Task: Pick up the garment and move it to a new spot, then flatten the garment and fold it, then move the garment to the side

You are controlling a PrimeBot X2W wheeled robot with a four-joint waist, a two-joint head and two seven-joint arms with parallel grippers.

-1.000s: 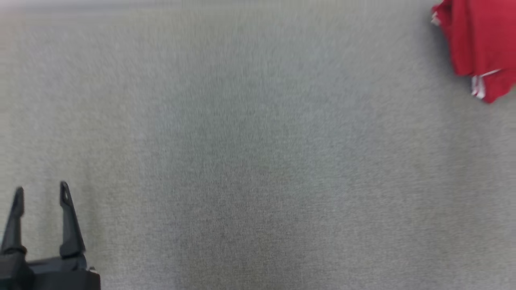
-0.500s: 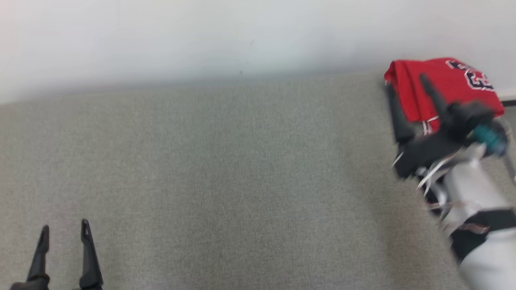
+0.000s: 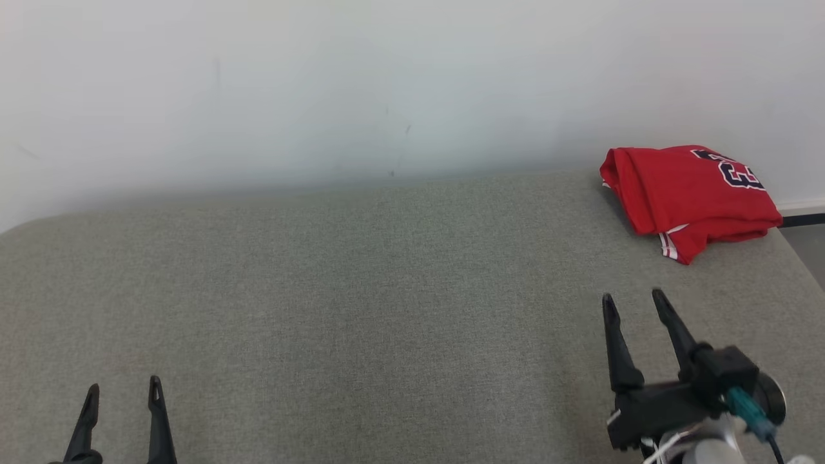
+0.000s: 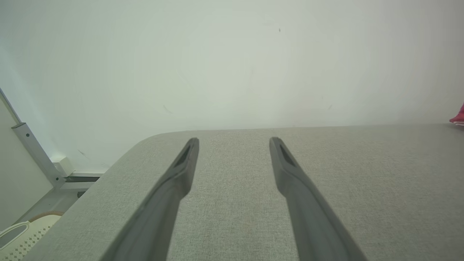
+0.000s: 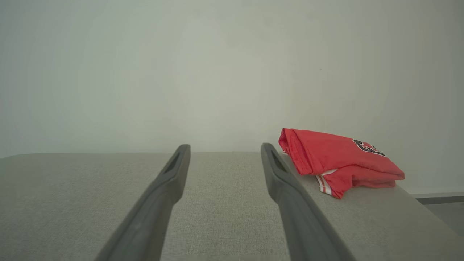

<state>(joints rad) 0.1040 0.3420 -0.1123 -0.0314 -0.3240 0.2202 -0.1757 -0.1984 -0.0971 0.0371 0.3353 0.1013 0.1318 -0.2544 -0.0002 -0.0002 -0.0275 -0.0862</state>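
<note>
The place looks like a bare indoor test room or lab. A wide grey fabric-covered table (image 3: 387, 303) stands against a plain white wall (image 3: 387, 71). Beyond the table's left end, a grey metal post (image 4: 36, 154) rises and a pale perforated basket (image 4: 21, 235) sits low.

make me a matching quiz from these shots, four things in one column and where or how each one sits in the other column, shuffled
1. red jersey
2. left gripper
3. right gripper
4. cream basket

A. open, lower right of the head view, short of the jersey
B. lower than the surface, off its left edge in the left wrist view
C. folded, at the far right corner of the grey padded surface
D. open, lower left of the head view

Pairs: 1-C, 2-D, 3-A, 4-B
</note>
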